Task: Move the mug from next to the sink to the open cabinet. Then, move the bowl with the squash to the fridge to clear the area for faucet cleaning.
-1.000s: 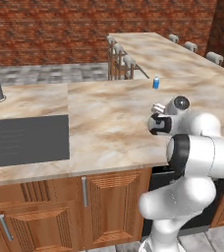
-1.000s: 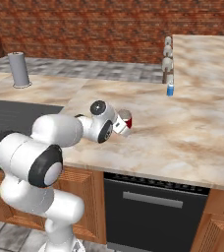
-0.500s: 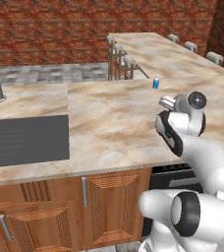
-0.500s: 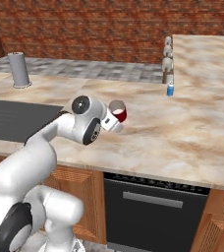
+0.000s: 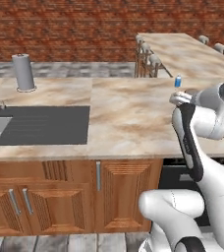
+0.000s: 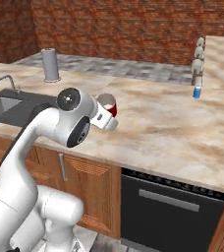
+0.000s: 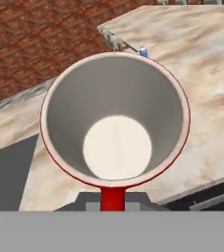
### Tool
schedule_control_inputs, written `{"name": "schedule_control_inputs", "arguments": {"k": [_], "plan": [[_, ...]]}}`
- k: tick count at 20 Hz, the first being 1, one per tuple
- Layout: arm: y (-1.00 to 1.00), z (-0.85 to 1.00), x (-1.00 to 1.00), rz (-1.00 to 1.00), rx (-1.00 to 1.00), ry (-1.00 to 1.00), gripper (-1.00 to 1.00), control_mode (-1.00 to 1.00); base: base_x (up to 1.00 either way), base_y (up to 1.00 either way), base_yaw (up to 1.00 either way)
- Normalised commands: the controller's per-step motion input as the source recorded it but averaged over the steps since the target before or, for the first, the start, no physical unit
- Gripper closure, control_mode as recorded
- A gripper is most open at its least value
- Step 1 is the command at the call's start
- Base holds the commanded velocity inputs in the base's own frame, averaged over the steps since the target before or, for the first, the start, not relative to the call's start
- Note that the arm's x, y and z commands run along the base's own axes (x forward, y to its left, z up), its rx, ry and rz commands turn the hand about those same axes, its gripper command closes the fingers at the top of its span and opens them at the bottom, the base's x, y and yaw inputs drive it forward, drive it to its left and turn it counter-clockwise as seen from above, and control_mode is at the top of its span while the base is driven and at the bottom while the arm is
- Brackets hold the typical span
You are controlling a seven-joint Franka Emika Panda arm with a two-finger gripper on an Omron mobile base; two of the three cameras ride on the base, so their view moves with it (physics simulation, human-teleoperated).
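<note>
mug: red outside, pale grey inside. It's being held up off the counter, and the hand cam is staring at a slant into its open mouth. In the right base view its rim is peeking out next to the white wrist.
gripper: pinching tight on the mug. The fingertips themselves are showing on either side of its handle.
sink: sitting in the dark panel off at the left end of the counter, well apart from the mug.
faucet: thin grey tap standing behind the basin.
blue can: standing far back on the counter, too tiny to read any label.
paper towel roll: standing upright behind the dark panel.
writing: nothing readable anywhere.
</note>
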Motion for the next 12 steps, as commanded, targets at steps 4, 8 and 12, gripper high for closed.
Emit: {"name": "schedule_control_inputs", "arguments": {"k": [4, 8, 12], "plan": [[0.0, 0.0, 0.0, 0.0, 0.0, 0.0, 1.0, 1.0, -0.35, 0.0, 0.77], [0.0, 0.0, 0.0, 0.0, 0.0, 0.0, 1.0, 1.0, -0.04, 0.0, 0.9], [0.0, 0.0, 0.0, 0.0, 0.0, 0.0, 1.0, 1.0, 0.0, 0.0, 0.95]]}}
